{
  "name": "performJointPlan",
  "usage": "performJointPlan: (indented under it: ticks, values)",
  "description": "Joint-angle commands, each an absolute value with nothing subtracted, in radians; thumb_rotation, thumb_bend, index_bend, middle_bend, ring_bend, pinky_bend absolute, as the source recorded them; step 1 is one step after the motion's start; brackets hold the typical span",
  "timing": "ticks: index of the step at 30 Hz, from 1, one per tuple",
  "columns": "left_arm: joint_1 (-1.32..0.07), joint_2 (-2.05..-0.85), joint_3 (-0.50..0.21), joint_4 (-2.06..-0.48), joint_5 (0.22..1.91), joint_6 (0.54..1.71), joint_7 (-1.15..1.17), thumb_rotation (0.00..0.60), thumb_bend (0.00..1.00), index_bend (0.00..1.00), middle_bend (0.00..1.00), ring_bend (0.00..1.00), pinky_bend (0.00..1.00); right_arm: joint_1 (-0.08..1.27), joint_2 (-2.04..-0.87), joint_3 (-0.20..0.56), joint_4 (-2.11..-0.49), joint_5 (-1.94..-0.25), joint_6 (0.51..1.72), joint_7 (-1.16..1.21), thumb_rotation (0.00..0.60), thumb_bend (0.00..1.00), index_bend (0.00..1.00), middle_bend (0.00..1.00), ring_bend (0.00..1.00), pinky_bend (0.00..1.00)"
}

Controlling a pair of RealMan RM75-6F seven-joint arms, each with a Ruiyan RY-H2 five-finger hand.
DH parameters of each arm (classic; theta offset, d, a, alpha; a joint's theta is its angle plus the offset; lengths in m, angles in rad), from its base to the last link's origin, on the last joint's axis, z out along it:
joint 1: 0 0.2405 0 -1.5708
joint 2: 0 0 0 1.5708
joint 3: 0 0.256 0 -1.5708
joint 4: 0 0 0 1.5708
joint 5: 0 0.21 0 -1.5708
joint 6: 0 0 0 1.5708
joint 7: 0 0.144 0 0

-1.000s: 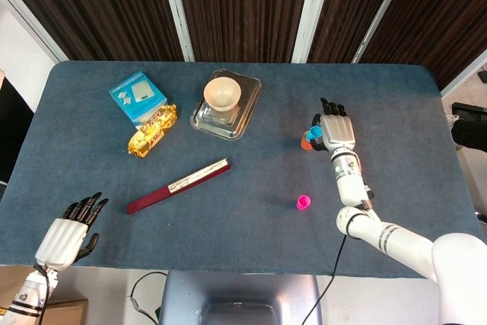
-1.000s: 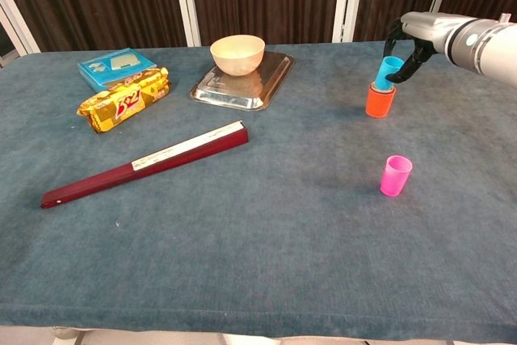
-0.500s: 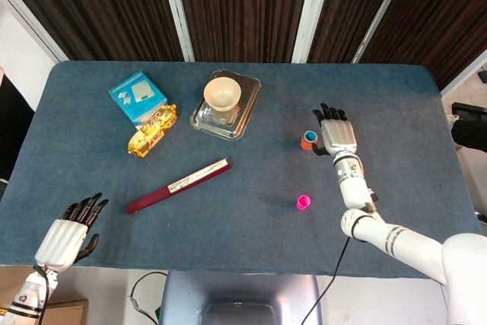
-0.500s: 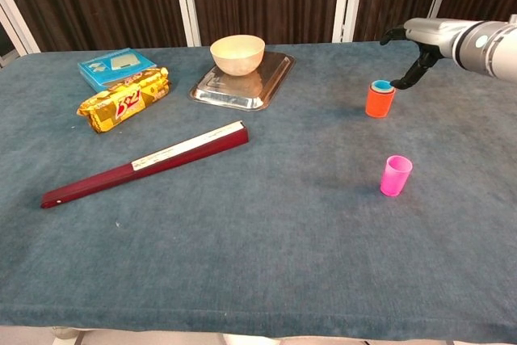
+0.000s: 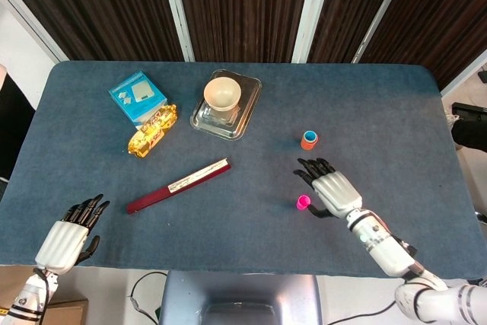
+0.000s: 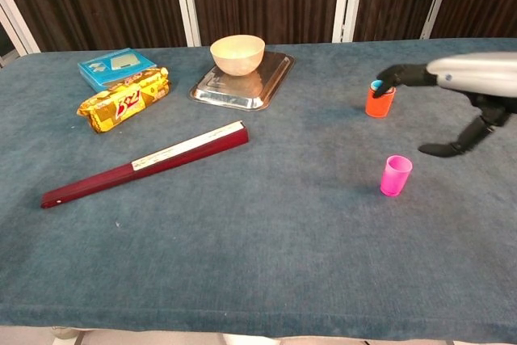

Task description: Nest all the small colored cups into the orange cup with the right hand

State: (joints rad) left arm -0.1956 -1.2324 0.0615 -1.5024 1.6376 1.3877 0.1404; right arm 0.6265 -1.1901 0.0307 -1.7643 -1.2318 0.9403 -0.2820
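The orange cup stands upright on the right half of the blue table, with a blue cup nested inside it. A small pink cup stands alone nearer the front edge. My right hand hovers just right of the pink cup, fingers spread, holding nothing. At the front left corner my left hand rests off the table, fingers apart and empty; the chest view does not show it.
A cream bowl sits in a metal tray at the back. A blue box and a yellow snack pack lie back left. A dark red folded fan lies diagonally in the middle.
The right hand let the blue cup drop into the orange cup, then drew back toward the front and now hovers beside the pink cup. The left hand has not moved.
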Motion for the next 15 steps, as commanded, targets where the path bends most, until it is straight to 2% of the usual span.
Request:
performJointPlan:
  ticks: [1,15]
  values:
    - [-0.193,-1.232,0.062,-1.502,1.639,1.391,0.140,0.600,0.48,0.00,0.00,0.09,0.19,0.606,-1.207,0.001,-1.746,-1.240,0.930,-0.275,0.600,0.45,0.29,0.01,0.00,0.00]
    - [-0.193,-1.230,0.066,-1.502,1.638,1.383,0.141,0.600,0.48,0.00,0.00,0.09,0.19,0.644,-1.355,0.032,-1.587,-1.161,0.880,-0.340,0.600,0.45,0.39,0.01,0.00,0.00]
